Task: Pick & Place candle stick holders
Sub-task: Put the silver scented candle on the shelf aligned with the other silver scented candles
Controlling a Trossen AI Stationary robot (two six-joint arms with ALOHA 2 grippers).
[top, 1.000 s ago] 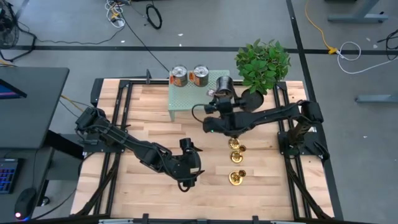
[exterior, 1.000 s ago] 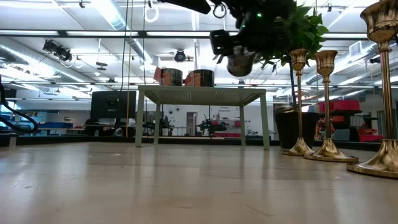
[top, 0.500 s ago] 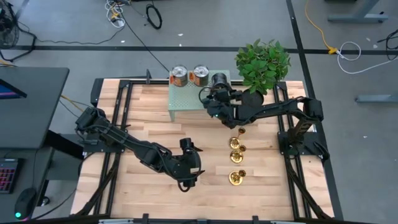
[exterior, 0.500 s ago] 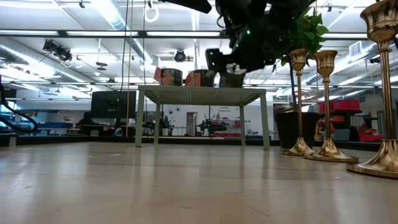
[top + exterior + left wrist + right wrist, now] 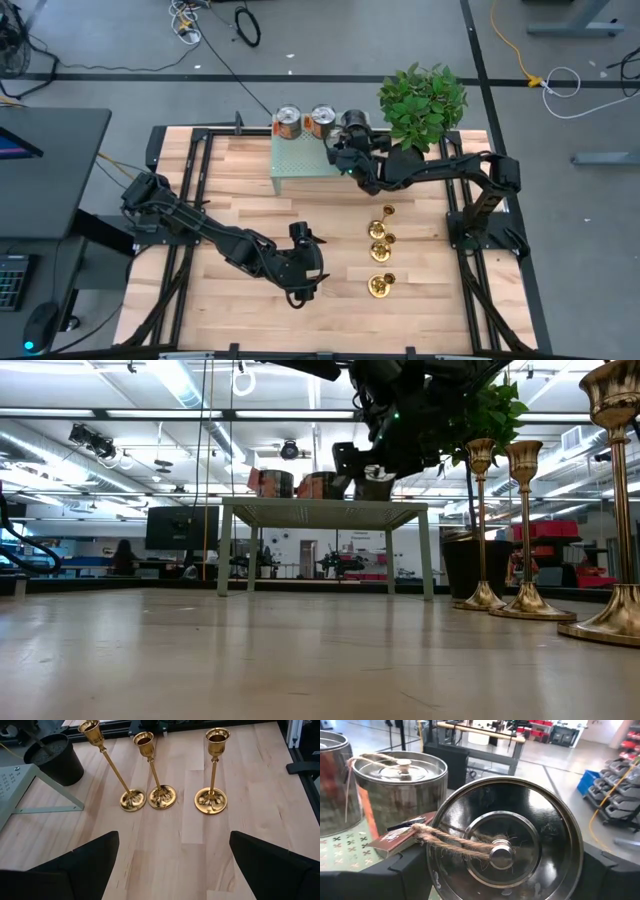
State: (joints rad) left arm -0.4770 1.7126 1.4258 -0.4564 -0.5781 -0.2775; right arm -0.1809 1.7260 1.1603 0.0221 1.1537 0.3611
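**Third tin goes to the shelf while the candlesticks wait**

While the task speaks of candle stick holders, the right gripper (image 5: pixel 352 140) is clamped on a silver tin (image 5: pixel 507 840), its fingers standing wide on both sides of the lid, which has a twine handle. It holds this tin over the corner of the small green shelf (image 5: pixel 290 160), just beside the two tins (image 5: pixel 304 121) that already stand there.

The three gold candle stick holders (image 5: pixel 172 767) stand upright in a row on the wooden table (image 5: pixel 250 200), and none of them is touched by any gripper. As I judge it, no candlestick is placed anywhere yet, so this part of the task is still all to do. Where they should go, the pictures do not tell.

The candlesticks are below the right gripper and back toward the front edge of the table, well apart from its fingers. The nearest one is at the shelf side of the row.

The left gripper (image 5: pixel 172 865) waits high over the table with its fingers spread apart and nothing between them. The candlesticks are ahead of it, near but not touching. Two bases (image 5: pixel 147 798) stand almost together, and the third (image 5: pixel 210 800) is a little apart. A potted plant (image 5: pixel 420 105) stands past the shelf.
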